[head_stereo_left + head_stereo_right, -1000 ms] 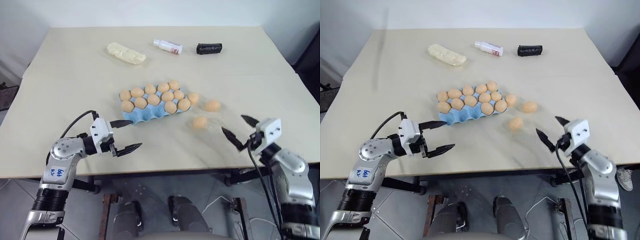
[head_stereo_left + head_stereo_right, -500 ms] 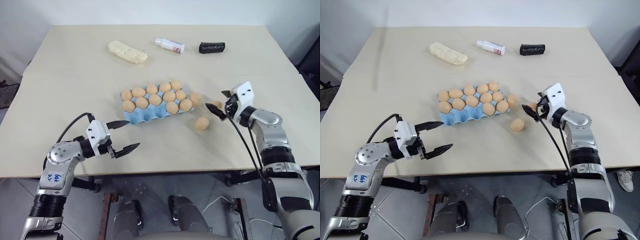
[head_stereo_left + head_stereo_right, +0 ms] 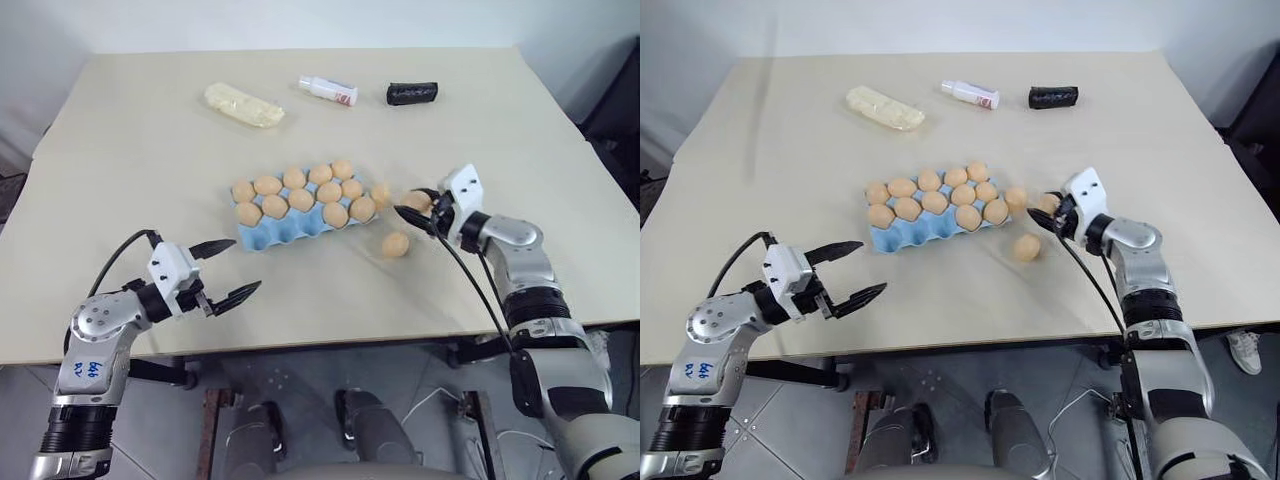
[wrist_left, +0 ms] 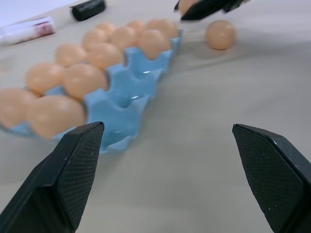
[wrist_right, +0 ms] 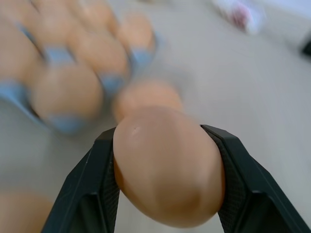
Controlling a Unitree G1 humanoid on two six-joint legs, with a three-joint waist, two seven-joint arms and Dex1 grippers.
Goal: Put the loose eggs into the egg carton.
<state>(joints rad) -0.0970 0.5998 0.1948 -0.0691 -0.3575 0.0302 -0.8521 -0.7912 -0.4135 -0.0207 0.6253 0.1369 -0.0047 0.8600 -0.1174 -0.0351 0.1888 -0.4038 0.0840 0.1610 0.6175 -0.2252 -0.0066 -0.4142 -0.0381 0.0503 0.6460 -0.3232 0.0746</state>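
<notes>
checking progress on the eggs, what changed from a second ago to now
The right gripper swung in from the table's near edge to the loose eggs beside the egg carton and closed on one loose egg, which it now holds. The left gripper drifted slightly outward and is open as before. The carton, the other two loose eggs and the far items stayed put.

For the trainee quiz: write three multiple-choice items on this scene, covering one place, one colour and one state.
1. Where is the black cylinder?
A. In the carton
B. Far side, right of the bottle
C. Beside the left claw

2. What colour is the carton?
A. Light blue
B. Green
C. Red

3. What state is the right claw in?
A. Open, empty
B. Shut on an egg
C. Shut on the bottle

Key: 1 B, it lies beyond the carton, next to the bottle; 2 A, blue cups show between the eggs; 3 B, the wrist view shows both fingers pressing the egg.
</notes>
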